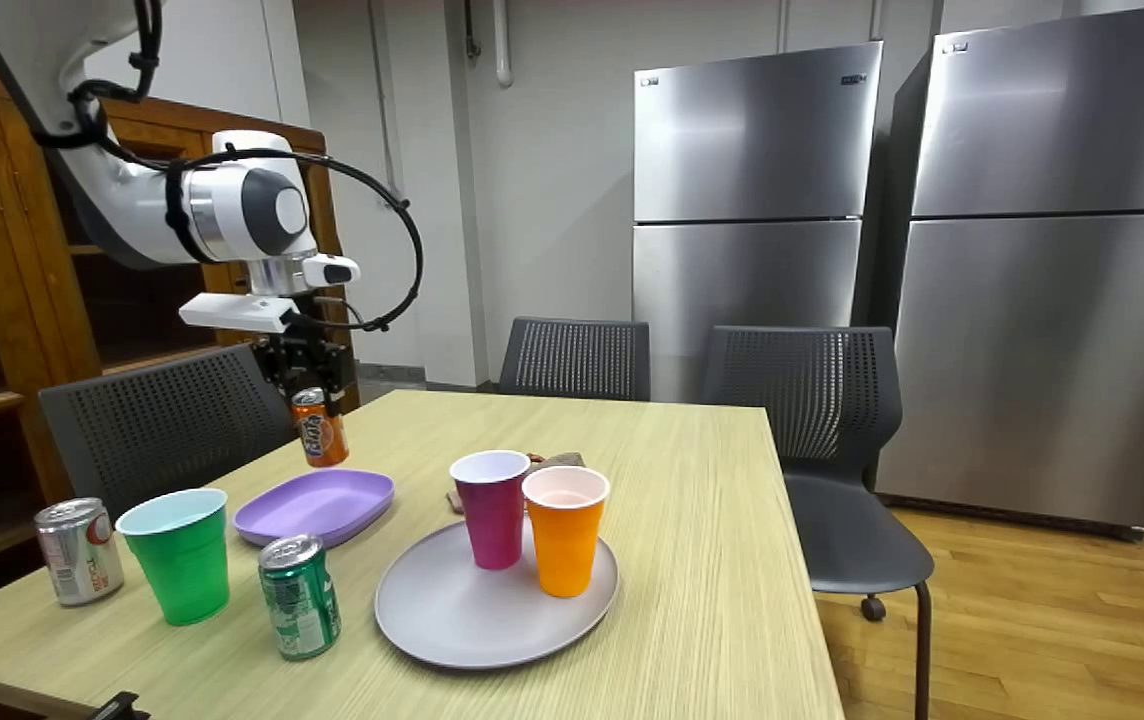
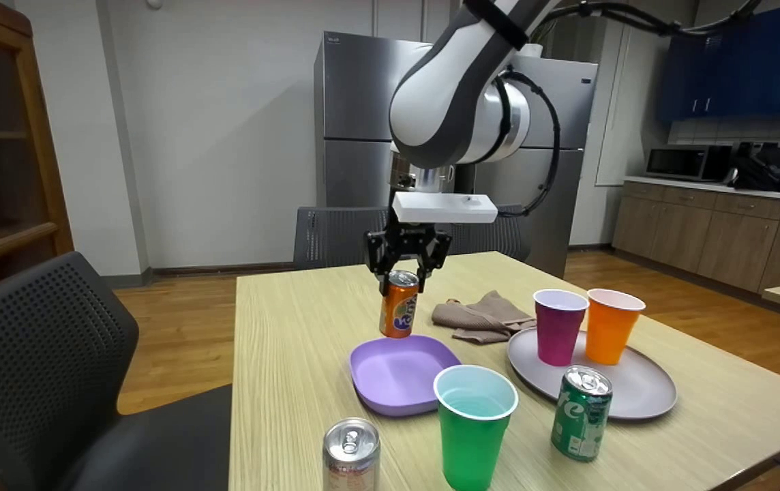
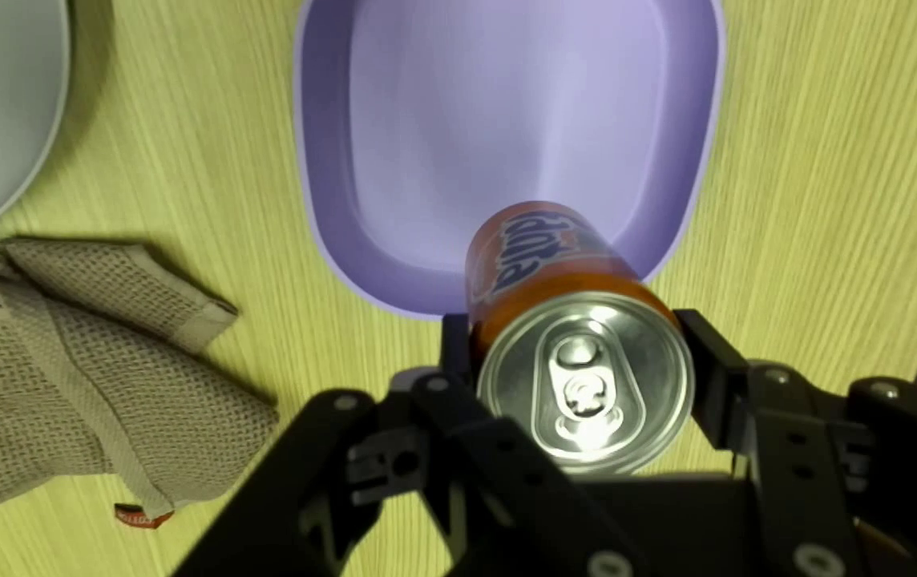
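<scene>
One orange can (image 2: 400, 310) is clamped roughly upright in the pincer (image 3: 577, 349), gripped from both sides near its top, just below the middle of an exterior view. In the wrist view it overlaps the lower rim of the purple plate (image 3: 498, 104); its base touches nothing. A brown cloth (image 3: 106, 393) lies at that view's lower left. Low in an exterior view, a green cup (image 2: 473, 443) stands between a silver can (image 2: 352, 457) and a green can (image 2: 582, 414).
</scene>
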